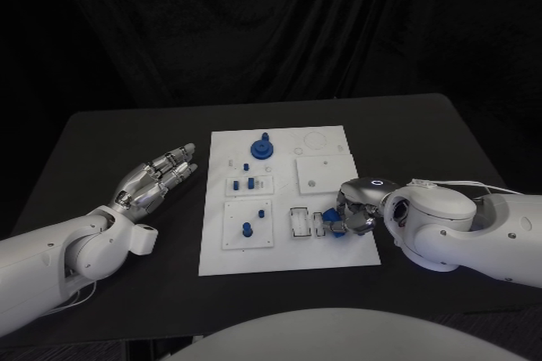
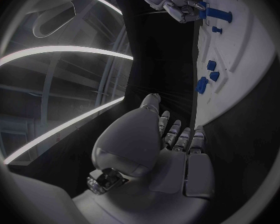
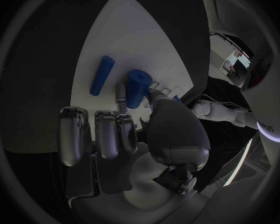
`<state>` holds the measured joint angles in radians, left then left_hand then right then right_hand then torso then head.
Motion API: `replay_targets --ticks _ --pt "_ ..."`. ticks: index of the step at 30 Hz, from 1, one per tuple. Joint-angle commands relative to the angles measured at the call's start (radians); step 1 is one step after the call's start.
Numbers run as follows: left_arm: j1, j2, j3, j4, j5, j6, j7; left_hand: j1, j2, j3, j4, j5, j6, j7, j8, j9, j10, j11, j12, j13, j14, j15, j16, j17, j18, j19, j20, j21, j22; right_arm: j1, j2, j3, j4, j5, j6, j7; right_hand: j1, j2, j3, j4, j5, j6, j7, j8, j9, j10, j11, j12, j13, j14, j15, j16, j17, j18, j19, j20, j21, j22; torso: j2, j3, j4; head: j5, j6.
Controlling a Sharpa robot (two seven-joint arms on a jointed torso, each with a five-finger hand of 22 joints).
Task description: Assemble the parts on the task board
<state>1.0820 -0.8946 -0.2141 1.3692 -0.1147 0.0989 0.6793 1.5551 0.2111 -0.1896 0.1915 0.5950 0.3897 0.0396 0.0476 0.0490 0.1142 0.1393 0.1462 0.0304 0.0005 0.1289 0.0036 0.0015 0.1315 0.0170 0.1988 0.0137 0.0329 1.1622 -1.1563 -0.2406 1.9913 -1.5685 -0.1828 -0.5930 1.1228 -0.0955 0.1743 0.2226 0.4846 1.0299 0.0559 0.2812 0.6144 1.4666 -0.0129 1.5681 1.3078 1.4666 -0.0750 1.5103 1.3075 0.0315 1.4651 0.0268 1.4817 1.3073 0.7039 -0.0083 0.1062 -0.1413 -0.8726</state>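
Observation:
The white task board (image 1: 339, 255) lies in the middle of the black table. My right hand (image 1: 359, 208) is low over its near right part, and the thumb and a finger pinch a thick blue cylinder (image 3: 139, 87), seen from above as a blue part (image 1: 332, 216) beside the hand. A thinner blue rod (image 3: 102, 74) lies on the board just beyond it. A blue round part with a post (image 1: 262, 148) stands at the board's far end. Small blue pieces (image 1: 235, 185) and pegs (image 1: 245, 230) sit on the board's left half. My left hand (image 1: 158, 181) is left of the board, fingers stretched out, holding nothing.
A white square plate (image 1: 319, 175) and clear holders (image 1: 299, 222) sit on the board by my right hand. The left wrist view shows the board (image 2: 239, 59), its small blue pieces (image 2: 210, 64) and my right hand (image 2: 184, 7) beyond. Bare black table surrounds the board.

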Motion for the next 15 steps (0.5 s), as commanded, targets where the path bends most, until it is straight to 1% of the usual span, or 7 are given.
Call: replay_targets --ticks 1,3,6,7,11,15 --pt "-0.002 0.002 0.001 0.001 0.0 0.015 0.041 0.011 0.0 -0.002 -0.006 0.007 0.003 0.007 0.004 0.001 0.0 0.005 0.004 0.001 -0.001 0.004 -0.004 -0.001 0.011 -0.002 0.007 -0.002 0.001 -0.009 0.004 -0.008 0.0 0.11 -0.043 0.046 0.071 0.031 0.09 -0.104 0.059 0.001 -0.01 -0.013 0.013 0.104 -0.012 0.003 0.263 0.079 -0.012 0.0 0.133 -0.007 0.063 -0.001 0.003 0.232 -0.001 -0.0004 -0.001 0.005 0.0" --pt "-0.002 0.002 0.001 0.001 0.0 0.016 0.041 0.011 0.0 -0.002 -0.006 0.007 0.003 0.007 0.004 0.001 0.0 0.005 0.004 0.001 -0.001 0.004 -0.004 -0.001 0.011 -0.002 0.007 -0.002 0.001 -0.009 0.0 -0.008 0.003 0.164 -0.075 0.062 0.077 0.027 0.106 -0.127 0.098 0.002 -0.012 -0.007 0.034 0.104 -0.013 0.003 0.263 0.08 -0.013 0.002 0.137 -0.008 0.065 -0.003 0.006 0.232 -0.001 -0.0005 -0.0011 0.008 0.0" --pt "-0.002 0.001 0.001 0.001 0.0 0.016 0.04 0.012 0.0 -0.002 -0.007 0.007 0.006 0.009 0.004 0.002 0.0 0.005 0.004 0.001 -0.001 0.004 -0.004 -0.001 0.012 -0.002 0.008 -0.002 0.002 -0.009 -0.009 -0.008 0.007 0.261 -0.122 0.089 0.074 0.025 0.116 -0.141 0.125 0.0 -0.013 -0.001 0.052 0.104 -0.014 0.003 0.263 0.081 -0.014 0.003 0.138 -0.008 0.066 -0.004 0.007 0.233 -0.001 -0.0005 -0.0007 0.01 0.0" --pt "-0.002 0.001 0.001 0.001 0.0 0.016 0.04 0.012 0.0 -0.002 -0.007 0.007 0.006 0.009 0.004 0.002 0.0 0.005 0.004 0.001 -0.001 0.004 -0.004 -0.001 0.012 -0.002 0.008 -0.002 0.002 -0.009 -0.012 -0.008 0.009 0.287 -0.134 0.096 0.072 0.025 0.123 -0.15 0.143 -0.002 -0.013 0.003 0.064 0.104 -0.015 0.003 0.263 0.081 -0.014 0.003 0.138 -0.008 0.065 -0.005 0.006 0.233 -0.001 -0.0005 -0.0008 0.011 0.0" --pt "-0.003 0.001 0.001 0.001 0.0 0.016 0.041 0.013 0.001 0.0 -0.008 0.008 0.008 0.012 0.005 0.002 0.001 0.004 0.004 0.001 -0.001 0.004 -0.004 -0.001 0.012 -0.001 0.008 -0.002 0.002 -0.008 -0.028 -0.008 0.018 0.386 -0.178 0.12 0.06 0.026 0.131 -0.157 0.158 -0.006 -0.013 0.007 0.082 0.104 -0.015 0.003 0.263 0.08 -0.015 0.002 0.134 -0.007 0.064 -0.005 0.004 0.232 -0.001 -0.0004 -0.0003 0.011 0.0" --pt "-0.003 0.001 0.001 0.0 0.0 0.016 0.041 0.013 0.001 0.0 -0.008 0.008 0.008 0.012 0.005 0.002 0.001 0.004 0.004 0.001 -0.001 0.004 -0.004 -0.001 0.012 -0.001 0.008 -0.002 0.002 -0.003 -0.041 -0.007 0.028 0.463 -0.202 0.136 0.049 0.028 0.133 -0.156 0.16 -0.008 -0.013 0.009 0.089 0.104 -0.015 0.003 0.263 0.079 -0.015 0.0 0.129 -0.006 0.062 -0.005 0.001 0.23 -0.001 0.0006 0.0006 0.009 0.0"
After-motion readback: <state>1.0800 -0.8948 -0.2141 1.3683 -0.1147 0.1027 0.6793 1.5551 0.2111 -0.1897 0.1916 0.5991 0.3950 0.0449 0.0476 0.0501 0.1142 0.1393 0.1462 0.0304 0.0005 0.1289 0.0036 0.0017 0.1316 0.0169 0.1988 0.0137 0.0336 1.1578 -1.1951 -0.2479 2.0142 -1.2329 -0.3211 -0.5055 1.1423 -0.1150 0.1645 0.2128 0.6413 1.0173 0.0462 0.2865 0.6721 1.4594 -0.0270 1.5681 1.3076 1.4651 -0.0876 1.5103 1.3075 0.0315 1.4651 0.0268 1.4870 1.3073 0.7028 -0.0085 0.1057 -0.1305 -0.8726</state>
